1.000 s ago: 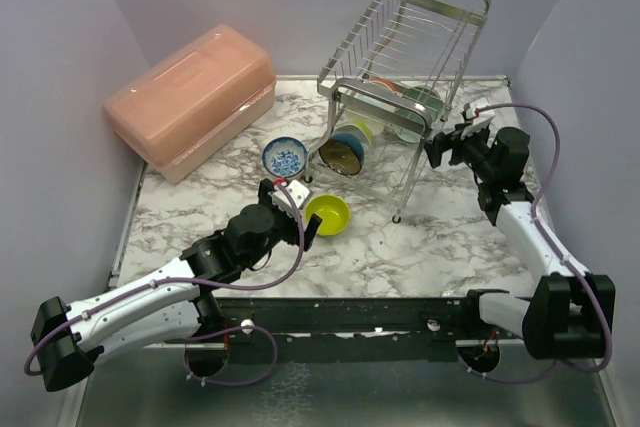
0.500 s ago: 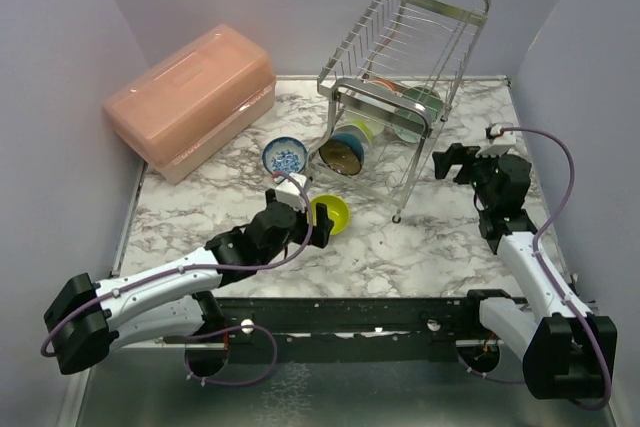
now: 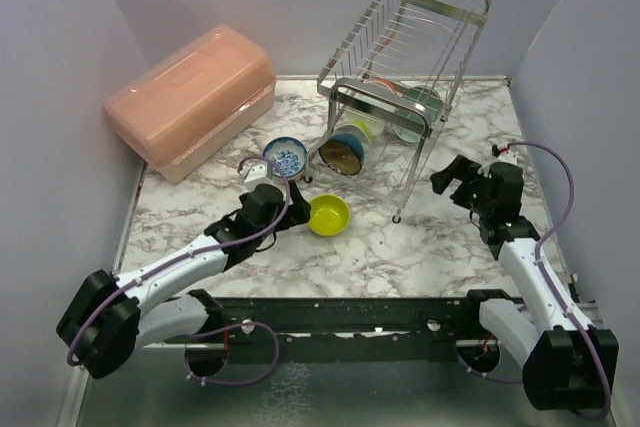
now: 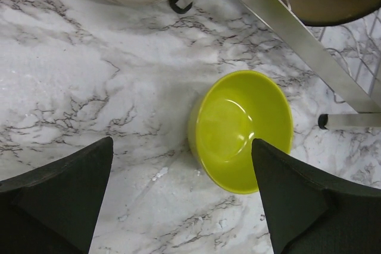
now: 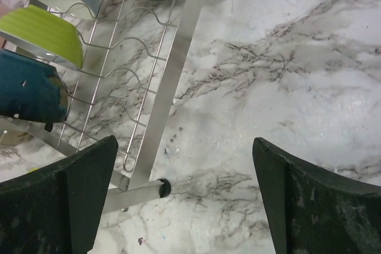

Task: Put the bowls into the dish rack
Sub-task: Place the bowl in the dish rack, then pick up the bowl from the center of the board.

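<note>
A small lime-green glazed ceramic bowl (image 4: 244, 129) is seen upright on the marble-patterned table top (image 4: 71, 75), just in front of the tall chrome wire dish rack (image 3: 380, 87). A blue-and-white patterned ceramic bowl (image 3: 286, 157) is set near it, further back. The left gripper (image 4: 181, 147) is poised over the lime bowl with its jaws spread wide and nothing held between them. The right gripper (image 5: 184, 147) is likewise spread and empty, beside the rack's front leg. The bowl is judged rigid, fairly light, slippery from its glaze, and liable to chip if knocked against the steel tubing. A pinch across the rim wall, one finger inside and one outside, is judged the surest hold.
</note>
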Controlling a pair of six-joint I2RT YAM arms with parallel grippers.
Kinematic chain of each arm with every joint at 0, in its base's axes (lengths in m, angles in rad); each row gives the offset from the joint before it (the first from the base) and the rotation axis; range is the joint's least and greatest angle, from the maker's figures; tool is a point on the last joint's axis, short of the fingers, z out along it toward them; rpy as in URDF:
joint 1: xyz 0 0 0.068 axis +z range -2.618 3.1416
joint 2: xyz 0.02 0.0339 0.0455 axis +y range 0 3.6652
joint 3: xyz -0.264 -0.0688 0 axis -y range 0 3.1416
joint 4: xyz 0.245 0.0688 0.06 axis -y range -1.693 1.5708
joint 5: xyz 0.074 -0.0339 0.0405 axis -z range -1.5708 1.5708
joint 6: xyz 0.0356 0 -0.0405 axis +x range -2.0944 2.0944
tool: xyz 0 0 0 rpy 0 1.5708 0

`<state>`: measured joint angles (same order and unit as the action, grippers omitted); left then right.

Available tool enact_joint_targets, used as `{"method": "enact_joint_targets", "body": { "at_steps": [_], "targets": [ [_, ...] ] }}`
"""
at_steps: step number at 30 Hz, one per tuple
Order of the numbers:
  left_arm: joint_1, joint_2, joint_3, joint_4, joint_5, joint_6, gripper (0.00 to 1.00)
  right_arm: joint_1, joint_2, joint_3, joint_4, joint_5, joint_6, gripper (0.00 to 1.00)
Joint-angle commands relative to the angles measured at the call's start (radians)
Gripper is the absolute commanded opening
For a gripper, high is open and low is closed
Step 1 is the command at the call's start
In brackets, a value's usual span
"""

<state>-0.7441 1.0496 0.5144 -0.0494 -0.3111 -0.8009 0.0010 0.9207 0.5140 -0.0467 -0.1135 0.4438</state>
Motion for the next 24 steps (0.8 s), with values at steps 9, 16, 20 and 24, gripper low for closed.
{"method": "enact_joint_targets", "body": {
  "at_steps": [9,16,20,24],
  "targets": [
    [0.15,0.243,0.082,-0.017,0.31,0.106,0.99,-0.002,-0.152,0.053,-0.315,0.14,0.22,1.0],
    [0.152,0.263,0.04,0.076,0.344,0.108,0.95,-0.001,-0.083,0.053,-0.305,0.051,0.318,1.0],
    [0.152,0.257,-0.02,0.201,0.35,0.05,0.8,-0.001,-0.029,0.065,-0.301,-0.016,0.299,1.0],
    [0.152,0.312,0.001,0.255,0.41,0.049,0.73,-0.001,0.02,0.088,-0.322,-0.076,0.258,1.0]
  ]
}}
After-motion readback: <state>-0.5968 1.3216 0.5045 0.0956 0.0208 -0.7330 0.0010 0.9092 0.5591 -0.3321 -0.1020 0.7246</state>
